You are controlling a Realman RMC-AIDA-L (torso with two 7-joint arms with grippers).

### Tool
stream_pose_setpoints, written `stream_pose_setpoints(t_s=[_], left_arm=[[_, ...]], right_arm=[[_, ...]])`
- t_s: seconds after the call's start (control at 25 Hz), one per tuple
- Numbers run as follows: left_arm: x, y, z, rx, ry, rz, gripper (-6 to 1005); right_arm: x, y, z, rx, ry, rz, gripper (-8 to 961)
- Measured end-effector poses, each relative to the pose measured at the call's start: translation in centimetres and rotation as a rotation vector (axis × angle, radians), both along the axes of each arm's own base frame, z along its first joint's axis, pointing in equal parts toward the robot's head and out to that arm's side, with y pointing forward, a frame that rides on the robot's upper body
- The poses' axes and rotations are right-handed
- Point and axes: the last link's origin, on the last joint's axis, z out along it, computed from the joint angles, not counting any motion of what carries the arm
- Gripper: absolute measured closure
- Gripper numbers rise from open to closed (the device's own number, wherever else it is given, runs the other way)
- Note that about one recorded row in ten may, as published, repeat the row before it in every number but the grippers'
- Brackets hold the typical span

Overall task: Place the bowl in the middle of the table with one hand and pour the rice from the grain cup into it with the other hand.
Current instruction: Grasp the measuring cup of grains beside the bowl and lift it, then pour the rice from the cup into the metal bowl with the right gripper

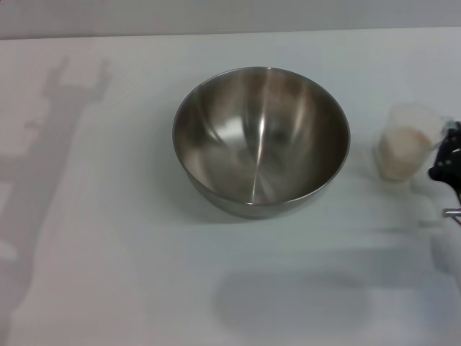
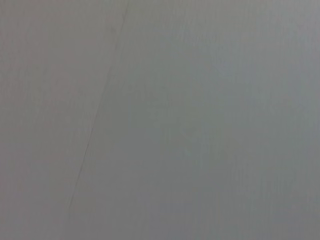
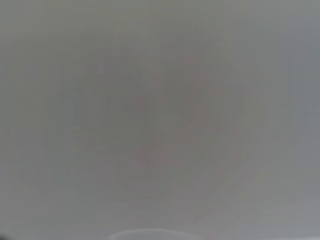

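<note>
The steel bowl (image 1: 261, 140) stands upright and empty near the middle of the white table (image 1: 108, 238). To its right the clear grain cup (image 1: 408, 140), holding pale rice (image 1: 402, 153), is being lifted by my right gripper. My right gripper (image 1: 446, 157) shows only as black parts at the right edge of the head view, right beside the cup's right side; it holds the cup. My left gripper is out of view; only an arm's shadow lies on the table at the left. Both wrist views show a plain grey surface.
The table's far edge (image 1: 230, 33) runs along the top of the head view. A soft shadow (image 1: 295, 299) lies on the table in front of the bowl.
</note>
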Motion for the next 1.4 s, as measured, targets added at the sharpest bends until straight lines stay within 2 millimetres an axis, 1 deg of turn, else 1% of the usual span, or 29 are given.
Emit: stream_pose_setpoints(t_s=[0.04,0.08,0.2,0.24,0.32,0.44,0.48,0.52,0.6,0.64,0.68,0.72,0.76,0.8,0.96,1.0,1.04,1.08,1.2,1.24,1.28,1.4], left_arm=[[0.0,0.0,0.0,0.001,-0.001,0.0,201],[0.0,-0.1,0.0,0.002,-0.002,-0.001,201],[0.0,-0.1,0.0,0.002,-0.003,-0.001,201],[0.0,-0.1,0.0,0.002,-0.003,-0.001,201],[0.0,-0.2,-0.1,-0.001,-0.003,0.0,201],[0.0,-0.2,-0.2,-0.003,-0.003,0.0,201],[0.0,-0.2,-0.2,-0.004,-0.004,0.0,201],[0.1,-0.2,-0.3,-0.005,-0.005,0.001,201],[0.1,-0.2,-0.3,-0.005,-0.005,0.001,201],[0.1,-0.2,-0.4,-0.007,-0.008,0.002,201],[0.1,-0.2,-0.4,-0.007,-0.008,0.003,201],[0.1,-0.2,-0.4,-0.008,-0.008,0.003,201],[0.1,-0.2,-0.4,-0.008,-0.008,0.003,201],[0.1,-0.2,-0.4,-0.009,-0.009,0.004,201],[0.1,-0.2,-0.4,-0.01,-0.011,0.005,201],[0.1,-0.2,-0.4,-0.01,-0.012,0.005,201],[0.0,-0.3,-0.4,-0.009,-0.015,0.005,201],[0.0,-0.3,-0.4,-0.009,-0.015,0.005,201],[0.0,-0.4,-0.3,-0.008,-0.021,0.005,201],[0.0,-0.4,-0.3,-0.009,-0.025,0.005,201],[0.0,-0.4,-0.3,-0.009,-0.025,0.005,201],[0.0,-0.5,-0.3,-0.009,-0.027,0.004,201]], right_arm=[[0.0,-0.1,0.4,0.026,0.004,0.001,932],[0.1,-0.3,1.3,0.085,0.009,0.004,933],[-0.2,-0.3,2.7,0.162,-0.01,0.046,937],[-0.2,-0.3,2.7,0.162,-0.01,0.046,938],[-1.4,0.5,4.5,0.245,-0.072,0.157,939],[-1.8,0.8,4.9,0.26,-0.087,0.186,939],[-2.6,1.6,5.6,0.281,-0.125,0.252,939],[-2.6,1.6,5.6,0.281,-0.125,0.252,939],[-3.5,2.5,6.1,0.293,-0.162,0.309,939],[-3.9,3.0,6.3,0.3,-0.185,0.335,939],[-4.8,3.9,6.5,0.315,-0.239,0.372,939],[-5.3,4.3,6.5,0.32,-0.274,0.39,939],[-6.5,5.0,6.3,0.325,-0.376,0.44,939],[-7.1,5.2,6.0,0.325,-0.435,0.467,939],[-9.1,6.1,4.8,0.33,-0.67,0.549,939],[-9.1,6.1,4.8,0.33,-0.67,0.549,939],[-9.8,6.4,4.1,0.329,-0.779,0.581,939],[-9.8,6.4,4.1,0.329,-0.779,0.581,939],[-10.5,6.8,3.0,0.326,-0.944,0.618,940],[-10.8,7.0,2.3,0.319,-1.039,0.638,940],[-10.8,7.0,2.3,0.319,-1.039,0.638,940],[-10.9,7.0,1.5,0.305,-1.151,0.662,940]])
